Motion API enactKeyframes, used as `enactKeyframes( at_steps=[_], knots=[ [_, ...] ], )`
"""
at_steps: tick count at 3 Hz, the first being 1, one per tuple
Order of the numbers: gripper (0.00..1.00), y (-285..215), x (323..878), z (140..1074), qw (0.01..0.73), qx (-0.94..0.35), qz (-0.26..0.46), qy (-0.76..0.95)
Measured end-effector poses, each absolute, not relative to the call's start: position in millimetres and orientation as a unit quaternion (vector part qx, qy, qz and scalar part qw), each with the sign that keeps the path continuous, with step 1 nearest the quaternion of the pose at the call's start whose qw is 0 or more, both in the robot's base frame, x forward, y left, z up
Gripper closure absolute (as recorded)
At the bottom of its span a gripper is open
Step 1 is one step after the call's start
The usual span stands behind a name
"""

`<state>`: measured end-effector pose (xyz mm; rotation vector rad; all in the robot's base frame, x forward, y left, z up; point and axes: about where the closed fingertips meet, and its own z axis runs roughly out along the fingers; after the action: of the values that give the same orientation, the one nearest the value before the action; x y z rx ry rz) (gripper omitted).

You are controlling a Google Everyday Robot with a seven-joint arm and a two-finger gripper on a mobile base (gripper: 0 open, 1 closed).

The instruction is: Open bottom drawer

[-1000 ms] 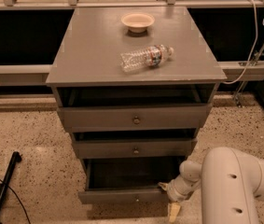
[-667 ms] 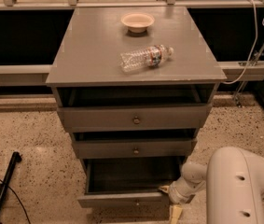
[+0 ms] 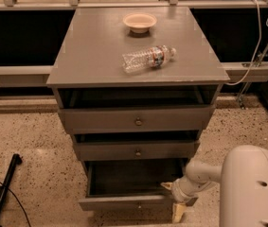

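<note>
The grey cabinet [image 3: 95, 51] has three drawers. The bottom drawer [image 3: 119, 203] is pulled out towards me, and its dark inside [image 3: 129, 176] shows, empty. Its front is seen nearly edge-on and low in the view. My gripper [image 3: 175, 200] is at the right end of that drawer front, touching or very close to it. My white arm [image 3: 252, 188] fills the lower right corner. The middle drawer [image 3: 138, 151] and the top drawer [image 3: 138, 119], each with a small round knob, stand slightly out from the frame.
A cream bowl [image 3: 139, 21] and a plastic water bottle [image 3: 147, 58] lying on its side rest on the cabinet top. A black pole [image 3: 3, 188] lies on the speckled floor at the left. A white cable [image 3: 259, 37] hangs by a ledge at the right.
The bottom drawer has slid a little further out towards me. My gripper and arm have moved with it, slightly higher in the view.
</note>
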<state>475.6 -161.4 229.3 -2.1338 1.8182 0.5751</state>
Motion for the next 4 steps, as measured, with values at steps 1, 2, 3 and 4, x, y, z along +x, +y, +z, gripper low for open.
enactKeyframes(
  at_steps=[1, 2, 3, 4],
  knots=[
    [0.25, -159.2, 507.7, 229.4, 0.151, -0.744, 0.164, 0.629],
    [0.48, -157.2, 540.6, 218.9, 0.156, -0.743, 0.137, 0.636],
    [0.65, -153.3, 564.6, 217.0, 0.16, -0.743, 0.123, 0.638],
    [0.67, -157.5, 581.0, 206.7, 0.162, -0.735, 0.121, 0.647]
  ],
)
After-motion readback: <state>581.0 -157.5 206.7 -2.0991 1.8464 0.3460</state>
